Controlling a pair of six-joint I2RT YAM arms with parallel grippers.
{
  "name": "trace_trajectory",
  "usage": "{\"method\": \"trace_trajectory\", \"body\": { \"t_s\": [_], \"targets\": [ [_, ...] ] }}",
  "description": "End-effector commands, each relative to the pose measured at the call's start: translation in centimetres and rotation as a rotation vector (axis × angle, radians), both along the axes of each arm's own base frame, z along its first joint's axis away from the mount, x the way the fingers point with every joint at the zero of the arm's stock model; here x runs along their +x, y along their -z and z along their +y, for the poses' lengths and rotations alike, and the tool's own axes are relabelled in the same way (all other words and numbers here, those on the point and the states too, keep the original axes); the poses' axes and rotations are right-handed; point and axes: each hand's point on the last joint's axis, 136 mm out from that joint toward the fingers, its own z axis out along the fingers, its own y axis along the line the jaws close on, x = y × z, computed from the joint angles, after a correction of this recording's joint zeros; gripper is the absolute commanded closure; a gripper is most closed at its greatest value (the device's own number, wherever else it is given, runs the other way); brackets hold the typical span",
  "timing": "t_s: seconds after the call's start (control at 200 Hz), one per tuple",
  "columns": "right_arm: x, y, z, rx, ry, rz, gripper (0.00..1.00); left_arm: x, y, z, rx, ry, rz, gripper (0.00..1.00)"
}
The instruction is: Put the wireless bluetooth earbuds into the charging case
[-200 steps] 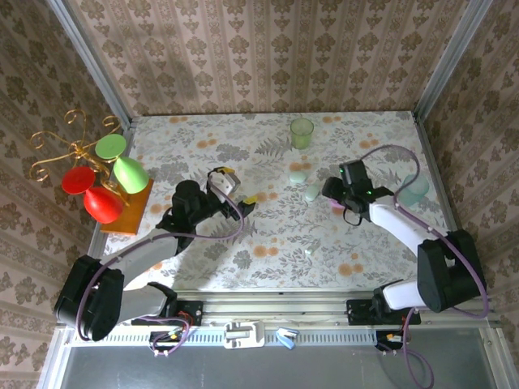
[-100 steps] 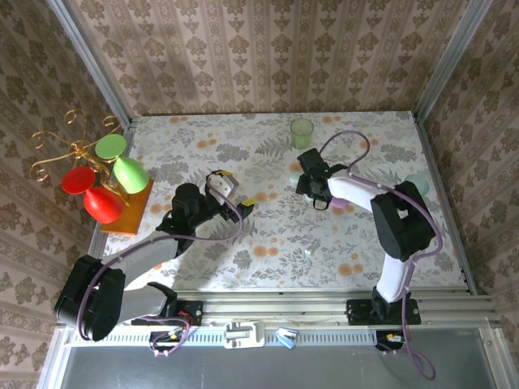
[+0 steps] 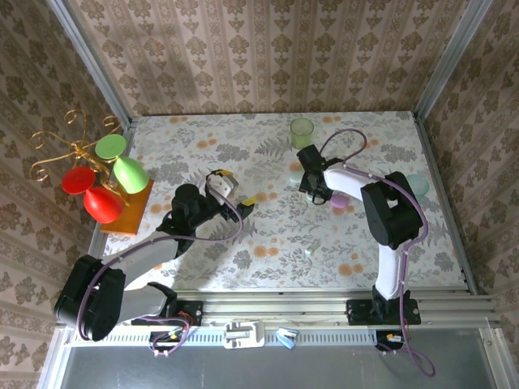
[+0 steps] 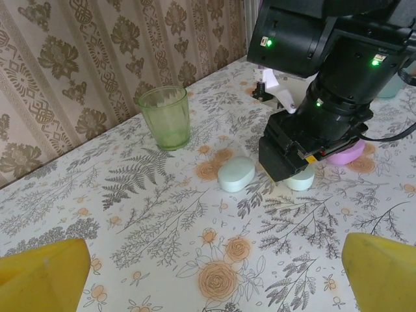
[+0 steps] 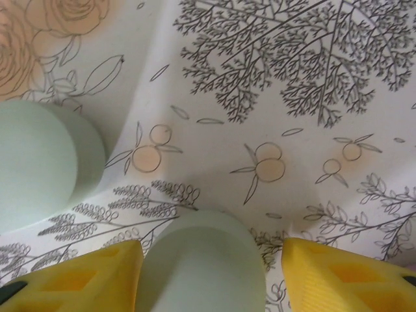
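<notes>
A pale mint charging case [image 5: 201,266] lies flat on the flowered cloth between the yellow fingers of my right gripper [image 5: 211,250]. The jaws stand open round it, with a gap on the right side. From above, that gripper [image 3: 315,194] sits low over this case. A second mint case [image 3: 298,176] lies just left of it, and a pink case [image 3: 339,203] just right. My left gripper [image 3: 239,193] hovers open and empty to the left, facing them [image 4: 214,286]. A tiny pale speck [image 3: 309,253], perhaps an earbud, lies nearer the front.
A green tumbler [image 3: 302,132] stands behind the cases [image 4: 166,117]. A teal cup [image 3: 418,185] is at the right edge, partly behind the right arm. A gold rack with red and green glasses [image 3: 97,174] stands at the left. Papered walls close three sides.
My right gripper swung left from the pink case to the pale mint case, came down over it, and its jaws have narrowed. The left arm has stayed still.
</notes>
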Motion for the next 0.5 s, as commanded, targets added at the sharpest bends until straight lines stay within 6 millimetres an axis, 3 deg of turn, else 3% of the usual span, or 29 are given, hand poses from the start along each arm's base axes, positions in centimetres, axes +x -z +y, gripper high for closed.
{"method": "trace_trajectory", "body": {
  "t_s": [0.0, 0.33, 0.495],
  "targets": [
    [0.6, -0.1, -0.8, -0.019, 0.036, 0.007, 0.42, -0.2, 0.0, -0.3, -0.021, 0.008, 0.002, 0.00],
    [0.9, 0.6, -0.7, 0.019, 0.035, 0.027, 0.58, -0.2, 0.3, -1.0, -0.024, 0.022, 0.008, 0.00],
    [0.9, 0.5, -0.8, 0.029, 0.043, 0.024, 0.55, -0.1, 0.5, -1.4, -0.027, 0.028, 0.005, 0.00]
  ]
}}
